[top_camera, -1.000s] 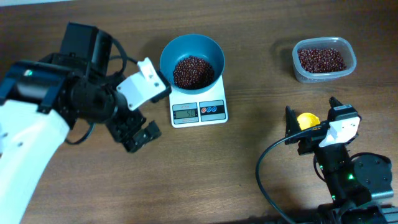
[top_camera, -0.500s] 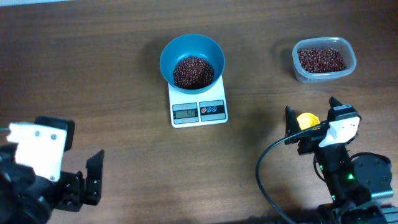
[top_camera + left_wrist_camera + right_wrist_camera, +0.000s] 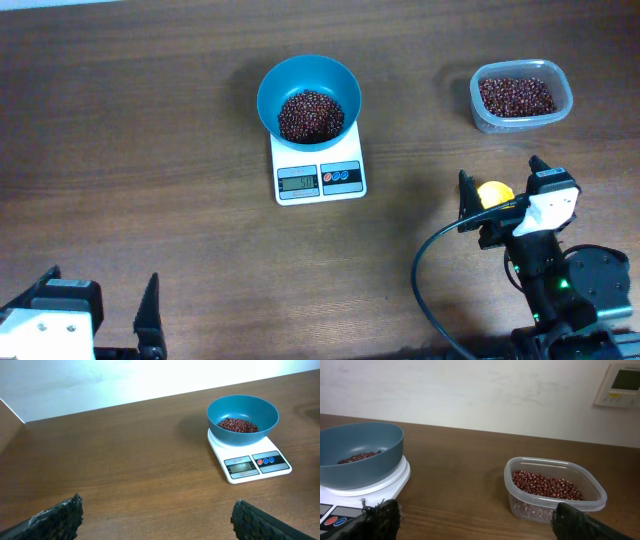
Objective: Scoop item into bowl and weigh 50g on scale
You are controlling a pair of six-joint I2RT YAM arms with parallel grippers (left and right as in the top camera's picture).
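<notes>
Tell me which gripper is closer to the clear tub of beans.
Right. The right gripper sits a short way nearer the robot than the clear tub. The left gripper is at the opposite near corner, far across the table.

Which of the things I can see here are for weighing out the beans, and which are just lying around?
For the job:
red-brown beans, some in the teal bowl, the rest in the clear plastic tub
white digital kitchen scale under the bowl

Just there:
black cable looping at lower right
wall control panel
</notes>
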